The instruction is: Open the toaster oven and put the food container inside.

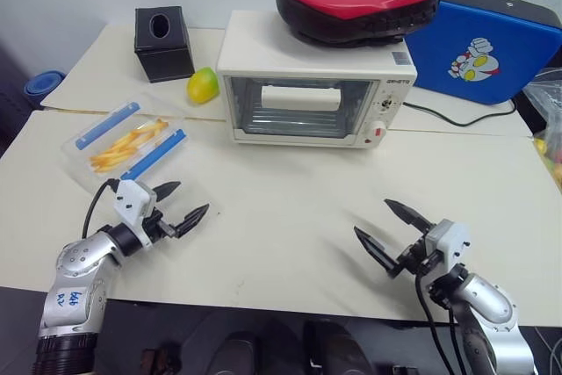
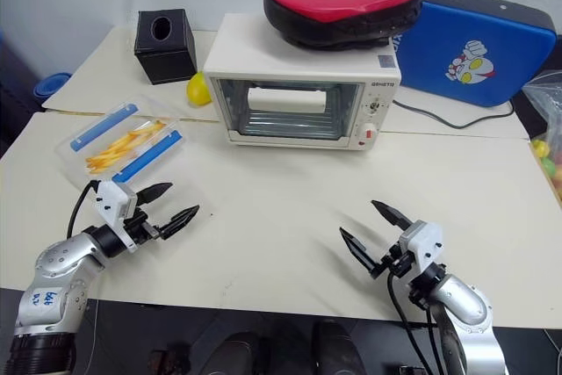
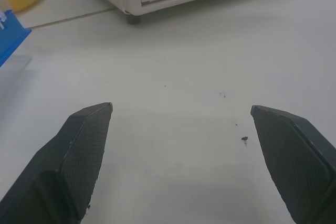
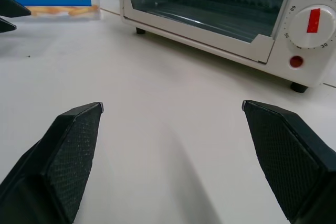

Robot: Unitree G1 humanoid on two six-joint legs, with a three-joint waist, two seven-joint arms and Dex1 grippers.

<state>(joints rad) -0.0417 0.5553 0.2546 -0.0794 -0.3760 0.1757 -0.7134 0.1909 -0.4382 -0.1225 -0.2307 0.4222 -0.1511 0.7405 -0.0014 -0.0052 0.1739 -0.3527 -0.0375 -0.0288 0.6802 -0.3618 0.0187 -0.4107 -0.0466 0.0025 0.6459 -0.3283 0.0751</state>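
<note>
Toaster oven [image 1: 307,85] sits far centre on surface [image 1: 281,208], door shut. Food container [image 1: 127,142] lies far left, just beyond left gripper [image 1: 184,204]. Right gripper [image 1: 391,230] near right. Both wide open, empty, prob. staged: right for door, left for container.

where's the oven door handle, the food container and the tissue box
toaster oven handle [image 1: 301,97], left eye view, middle of the white bar
food container [image 1: 132,143], left eye view, clear lid over the fries
tissue box [image 1: 163,45], left eye view, black front face
</note>
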